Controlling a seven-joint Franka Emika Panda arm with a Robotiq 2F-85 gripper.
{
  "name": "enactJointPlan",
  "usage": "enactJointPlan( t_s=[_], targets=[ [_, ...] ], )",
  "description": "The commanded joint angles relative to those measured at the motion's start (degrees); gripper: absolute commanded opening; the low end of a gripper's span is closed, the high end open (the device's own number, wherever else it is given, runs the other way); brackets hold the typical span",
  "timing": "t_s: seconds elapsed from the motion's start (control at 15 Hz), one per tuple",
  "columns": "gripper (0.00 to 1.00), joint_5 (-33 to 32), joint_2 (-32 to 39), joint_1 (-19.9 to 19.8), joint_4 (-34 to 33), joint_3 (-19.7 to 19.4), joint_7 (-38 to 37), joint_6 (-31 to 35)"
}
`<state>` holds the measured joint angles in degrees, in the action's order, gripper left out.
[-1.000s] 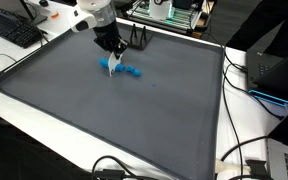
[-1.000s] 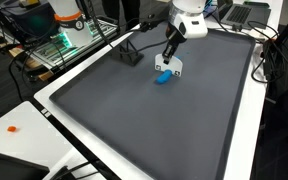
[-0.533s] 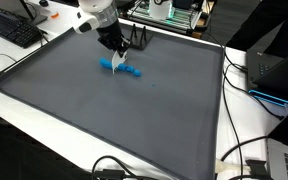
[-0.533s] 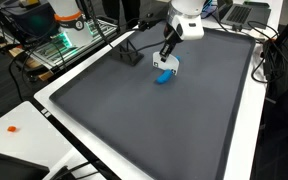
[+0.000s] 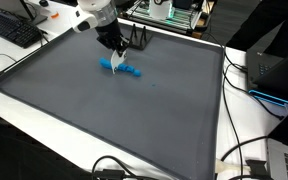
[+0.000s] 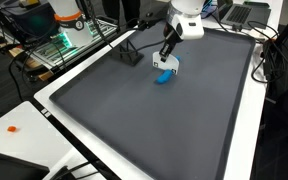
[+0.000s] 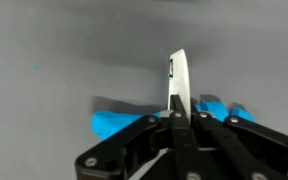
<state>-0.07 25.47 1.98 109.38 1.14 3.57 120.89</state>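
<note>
My gripper (image 5: 113, 52) is shut on a thin white flat piece (image 5: 114, 64), which sticks down from the fingers towards a dark grey mat (image 5: 104, 120). A blue object (image 5: 127, 71) lies on the mat right under and beside the white piece. Both exterior views show this; the gripper (image 6: 167, 50), white piece (image 6: 170, 63) and blue object (image 6: 163, 77) appear near the mat's far part. In the wrist view the white piece (image 7: 178, 78) stands edge-on between the closed fingers (image 7: 176, 112), with the blue object (image 7: 119, 124) spread behind them. I cannot tell whether the piece touches it.
A black stand-like object (image 6: 130, 50) sits on the mat beside the gripper. A keyboard (image 5: 12, 30), cables (image 5: 246, 150) and electronics (image 5: 274, 75) surround the white table (image 6: 24, 120). A small orange item (image 6: 12, 128) lies on the table edge.
The gripper with the white piece shifted slightly over the blue object between one second and half a second ago. Since then the gripper has kept moving slowly.
</note>
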Motion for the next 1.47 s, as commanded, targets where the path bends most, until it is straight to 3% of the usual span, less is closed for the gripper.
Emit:
enactJointPlan(
  t_s=[0.0, 1.4],
  targets=[
    [0.01, -0.84, -1.55, -0.32, 0.17, -0.22, -0.38, -0.42],
    [0.01, -3.02, -0.04, -1.54, -3.15, -1.93, -0.11, 1.61]
  ],
)
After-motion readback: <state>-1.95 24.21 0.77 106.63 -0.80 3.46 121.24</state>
